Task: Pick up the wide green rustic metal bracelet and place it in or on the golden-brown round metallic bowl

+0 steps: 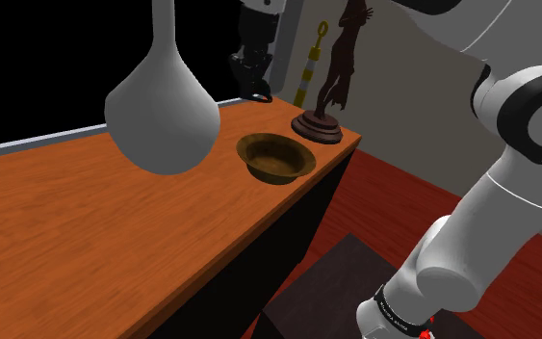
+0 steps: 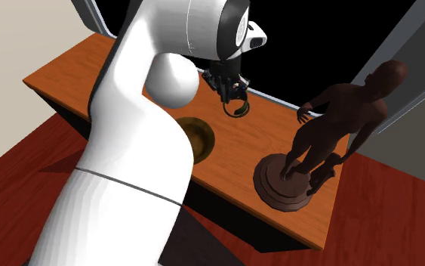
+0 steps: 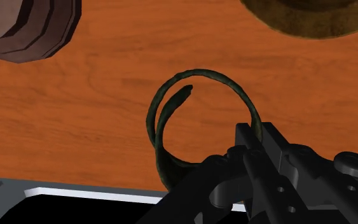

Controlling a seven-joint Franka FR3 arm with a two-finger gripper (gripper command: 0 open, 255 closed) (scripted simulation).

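Observation:
A dark green open-ended bracelet (image 3: 154, 121) hangs in my black gripper (image 3: 234, 162), whose fingers (image 3: 257, 144) are shut on its band. In the second exterior view the bracelet (image 2: 239, 109) dangles just below the gripper (image 2: 231, 92), a little above the wooden table (image 2: 233, 155) near its far edge. The shoulder view has the gripper (image 1: 251, 83) and bracelet (image 1: 260, 97) beyond the golden-brown round bowl (image 1: 276, 157). The bowl (image 2: 201, 137) stands upright and holds nothing; part of its rim (image 3: 304, 22) lies ahead of the gripper.
A dark brown figure statue (image 2: 331, 113) on a round base (image 3: 25, 28) stands at the table's end beside the bowl (image 1: 331, 82). A large grey vase (image 1: 163, 106) rises in the shoulder view's left. Behind the table runs a pale ledge (image 3: 75, 192), with a black area past it.

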